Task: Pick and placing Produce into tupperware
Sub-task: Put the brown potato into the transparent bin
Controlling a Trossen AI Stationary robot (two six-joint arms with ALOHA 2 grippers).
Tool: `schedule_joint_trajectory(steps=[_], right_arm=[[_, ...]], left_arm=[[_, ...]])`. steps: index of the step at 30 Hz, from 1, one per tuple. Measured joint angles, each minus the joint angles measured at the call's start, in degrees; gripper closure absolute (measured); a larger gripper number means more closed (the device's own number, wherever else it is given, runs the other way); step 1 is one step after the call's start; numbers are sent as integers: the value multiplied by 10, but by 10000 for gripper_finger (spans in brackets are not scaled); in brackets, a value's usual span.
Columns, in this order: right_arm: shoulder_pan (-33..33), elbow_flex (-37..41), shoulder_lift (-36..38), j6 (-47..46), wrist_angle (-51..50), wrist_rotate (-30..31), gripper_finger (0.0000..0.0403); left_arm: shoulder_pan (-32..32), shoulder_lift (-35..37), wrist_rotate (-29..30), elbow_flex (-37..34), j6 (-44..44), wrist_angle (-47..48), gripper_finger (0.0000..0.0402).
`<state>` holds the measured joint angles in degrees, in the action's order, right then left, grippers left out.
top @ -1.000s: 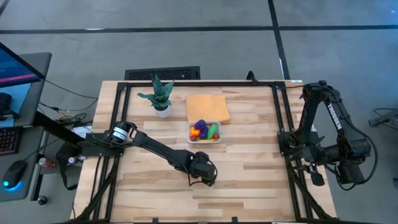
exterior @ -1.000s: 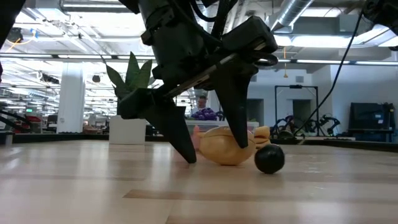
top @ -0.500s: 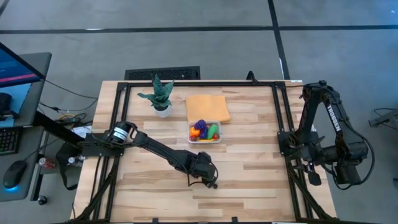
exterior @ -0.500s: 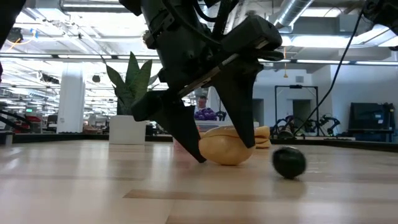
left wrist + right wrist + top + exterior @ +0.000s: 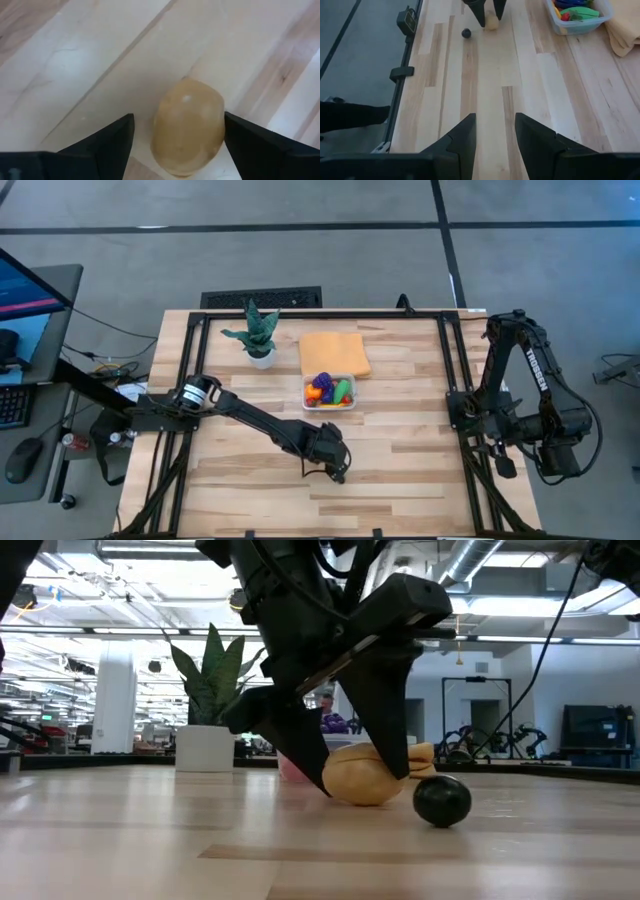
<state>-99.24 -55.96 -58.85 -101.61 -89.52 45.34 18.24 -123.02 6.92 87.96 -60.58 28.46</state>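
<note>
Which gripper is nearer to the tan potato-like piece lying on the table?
The left gripper. Its open fingers straddle the tan piece, reaching down to the table around it. The right gripper waits far off by the table's right edge, seeing the piece only in the distance.

You have the clear tupperware near mid-desk, upright and open, packed with purple, orange, red and green produce. Nearer the front edge a tan, egg-shaped piece lies on the wood, a small dark ball just beside it.
</note>
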Motion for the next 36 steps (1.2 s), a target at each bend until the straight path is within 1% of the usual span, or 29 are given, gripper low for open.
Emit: schedule_joint_trajectory(steps=[10, 17, 26, 36], right_arm=[[0, 0, 0, 0, 1, 0, 274], [0, 0, 0, -3, 3, 0, 274], [0, 0, 0, -5, 3, 0, 274], [0, 0, 0, -4, 3, 0, 274]], left_arm=[[0, 0, -2, 0, 0, 6, 167], [0, 0, -2, 0, -1, 6, 188], [0, 0, -2, 0, -6, 5, 204], [0, 0, 0, 0, -16, 0, 205]])
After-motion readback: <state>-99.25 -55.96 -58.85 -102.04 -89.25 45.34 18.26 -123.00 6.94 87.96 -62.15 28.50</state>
